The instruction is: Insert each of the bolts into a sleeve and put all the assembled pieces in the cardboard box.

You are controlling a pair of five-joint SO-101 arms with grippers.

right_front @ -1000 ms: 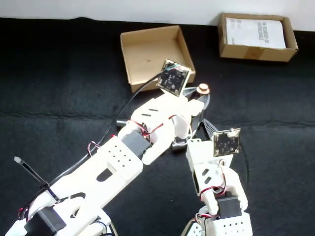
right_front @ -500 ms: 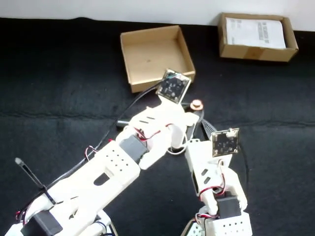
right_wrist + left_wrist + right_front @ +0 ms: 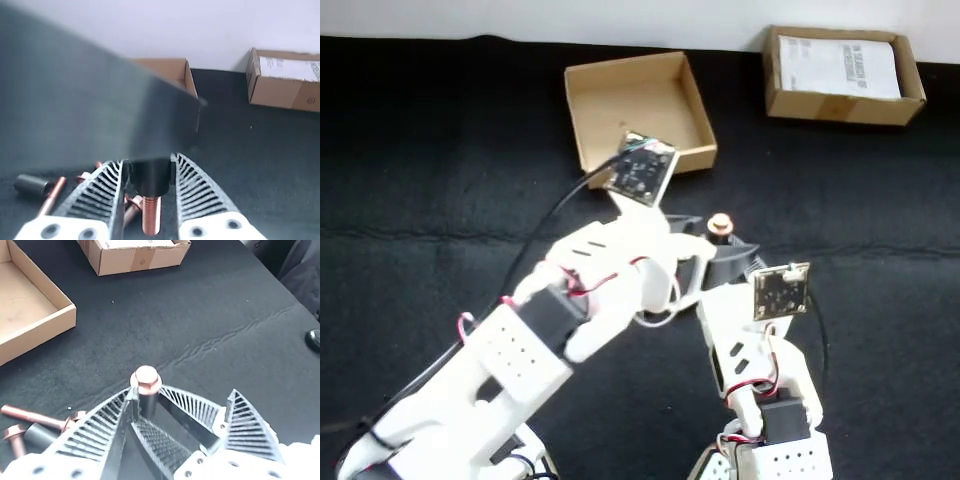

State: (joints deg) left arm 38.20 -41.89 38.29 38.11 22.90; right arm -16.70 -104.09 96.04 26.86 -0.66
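Find copper bolt [image 3: 146, 381] seated head-up through dark sleeve [image 3: 148, 405], threaded end protruding from the sleeve's lower end. Locate this assembly just right of centre in the high view, held above the desk [image 3: 440, 200] and outside the cardboard box [image 3: 630, 110].

Note right jaws pressed onto the sleeve from both sides, pinching it at the tips. Note left jaws spread: one side against the assembly, the other well apart from it.

See cardboard box, open-topped, at 11 o'clock from the assembly in the high view. See second box [image 3: 840, 75], carrying a printed sheet, at 1 o'clock.

Find loose bolts [image 3: 30, 416] and one loose sleeve [image 3: 40, 436] lying together on the desk near the left jaws.
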